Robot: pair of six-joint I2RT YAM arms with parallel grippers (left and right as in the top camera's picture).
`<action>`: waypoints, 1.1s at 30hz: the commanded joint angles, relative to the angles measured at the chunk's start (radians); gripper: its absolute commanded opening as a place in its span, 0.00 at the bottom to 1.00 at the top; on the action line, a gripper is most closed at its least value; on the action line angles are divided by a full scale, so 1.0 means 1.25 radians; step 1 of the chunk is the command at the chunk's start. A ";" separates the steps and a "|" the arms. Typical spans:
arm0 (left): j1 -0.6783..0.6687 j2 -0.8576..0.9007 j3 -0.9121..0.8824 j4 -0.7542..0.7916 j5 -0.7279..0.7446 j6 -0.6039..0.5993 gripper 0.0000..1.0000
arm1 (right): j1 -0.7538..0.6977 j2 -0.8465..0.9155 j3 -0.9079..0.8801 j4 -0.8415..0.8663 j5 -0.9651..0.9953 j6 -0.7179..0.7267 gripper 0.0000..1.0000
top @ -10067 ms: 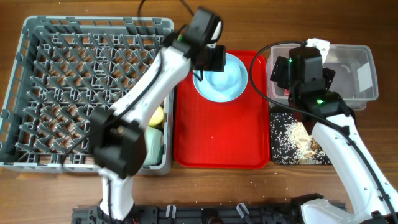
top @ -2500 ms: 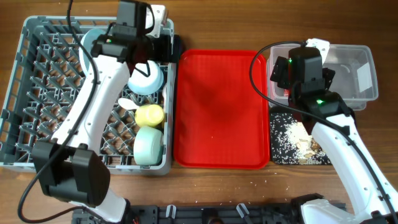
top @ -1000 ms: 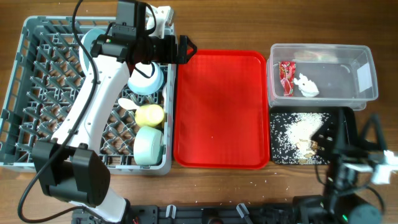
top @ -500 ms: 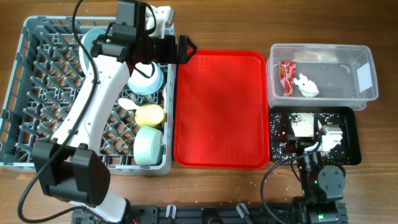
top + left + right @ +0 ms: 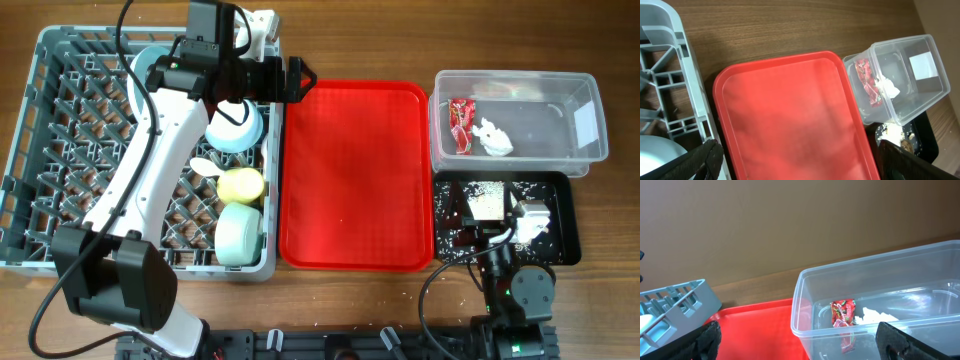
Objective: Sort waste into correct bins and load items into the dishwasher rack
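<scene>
1. Wrapper [image 5: 460, 112] and tissue [image 5: 493, 138] sit in the tub [image 5: 520, 78], at its left end, touching each other. My left wrist view shows the same.
2. Crumbs [image 5: 487, 205] are in the black tray [image 5: 565, 240], mostly its left half. This tray lies just on the near side of the tub. A few specks are on the tabletop [image 5: 400, 40] near the tray's front edge.
3. Plate [image 5: 150, 62] stands on edge at the far side of the rack [image 5: 60, 40].
4. Bowl [image 5: 235, 125], cup [image 5: 241, 184] and mint bowl [image 5: 240, 233] line up along the rack's right side, far to near. Spoon [image 5: 205, 167] lies just left of the cup. Fork: cannot pick it out.
5. My left fingers [image 5: 695, 162] are spread wide and hold nothing. Overhead puts them at the rack's far right corner, reaching over the far left corner of the red tray [image 5: 355, 175].
6. My right fingers [image 5: 705, 342] are spread wide too, nothing between them. They sit well above the table and face the tub's long side, wrapper and tissue visible through the wall.
7. Overhead, my right arm is folded up at the tabletop's near edge, over the black tray. I can't make out its fingers there.
8. Red tray lies between the rack and the two bins.
</scene>
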 commanded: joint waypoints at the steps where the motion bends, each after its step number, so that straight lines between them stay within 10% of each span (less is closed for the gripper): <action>1: 0.005 -0.016 0.003 0.001 0.012 -0.007 1.00 | 0.002 -0.009 -0.001 0.001 -0.019 -0.016 1.00; 16: -0.010 -0.623 -0.007 -0.170 -0.203 0.005 1.00 | 0.002 -0.009 -0.001 0.001 -0.019 -0.016 1.00; 24: 0.110 -1.074 -0.331 -0.271 -0.213 0.005 1.00 | 0.002 -0.009 -0.001 0.001 -0.019 -0.016 1.00; 27: 0.177 -1.216 -0.568 -0.149 -0.211 0.004 1.00 | 0.002 -0.009 -0.001 0.001 -0.019 -0.016 1.00; 33: 0.223 -1.405 -1.010 0.491 -0.123 0.002 1.00 | 0.002 -0.009 -0.001 0.001 -0.019 -0.016 1.00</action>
